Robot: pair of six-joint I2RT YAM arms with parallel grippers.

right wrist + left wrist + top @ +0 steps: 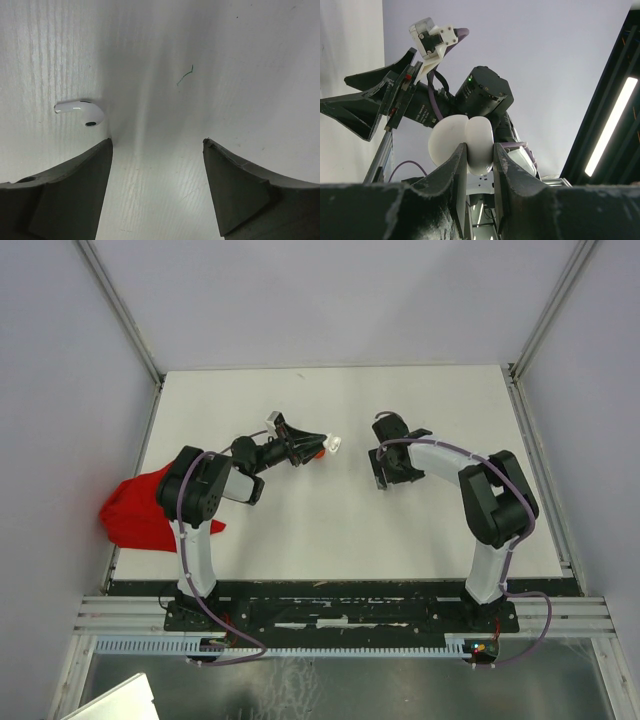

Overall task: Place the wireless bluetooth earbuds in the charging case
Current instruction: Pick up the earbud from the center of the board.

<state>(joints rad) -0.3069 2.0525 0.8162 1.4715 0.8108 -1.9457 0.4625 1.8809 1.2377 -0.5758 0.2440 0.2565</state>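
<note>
Both arms matched tbh: left arm (pixel 200 555) and right arm (pixel 487 570) had white shells, chunky black joints, purple cables (pixel 450 447) looping along them. Fingers (pixel 65 200) were scuffed matte dark grey. Green LED (pixel 469 78) glowed upper-middle of left wrist view.

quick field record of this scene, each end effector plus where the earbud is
left end effector: shut on white case, held off the table
right end effector: open, empty, low over table
earbud: white, lying on table beside one right finger, untouched
red cloth: at table's left edge
</note>
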